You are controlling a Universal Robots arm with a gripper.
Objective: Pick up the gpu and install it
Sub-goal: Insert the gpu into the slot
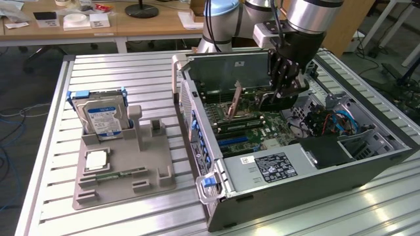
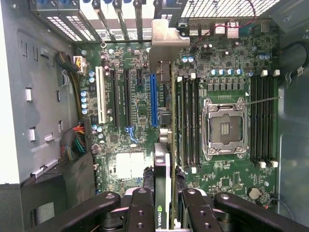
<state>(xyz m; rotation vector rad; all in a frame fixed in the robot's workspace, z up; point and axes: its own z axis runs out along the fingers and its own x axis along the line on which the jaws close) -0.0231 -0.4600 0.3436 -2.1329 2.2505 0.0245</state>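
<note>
Bench [image 1: 118, 73] carries open tower case [image 1: 315, 191], laid on side. Motherboard [image 2: 135, 111] faces up inside. Tool [image 2: 164, 208] partway closed, clamping gpu [image 2: 162, 169] edge-on above board, silver bracket [image 2: 164, 41] toward rear slot openings. Card sits just beside blue slot [image 2: 153, 101], on memory side. Judgement: square card edge over slot, keep upright, bracket clear of rear wall, press evenly, no twisting.

Arm [image 1: 307, 14] reaching steeply down, wrist vertical; fingers [image 2: 140, 208] pointing downward, pinched on the gpu [image 2: 163, 193]
</note>
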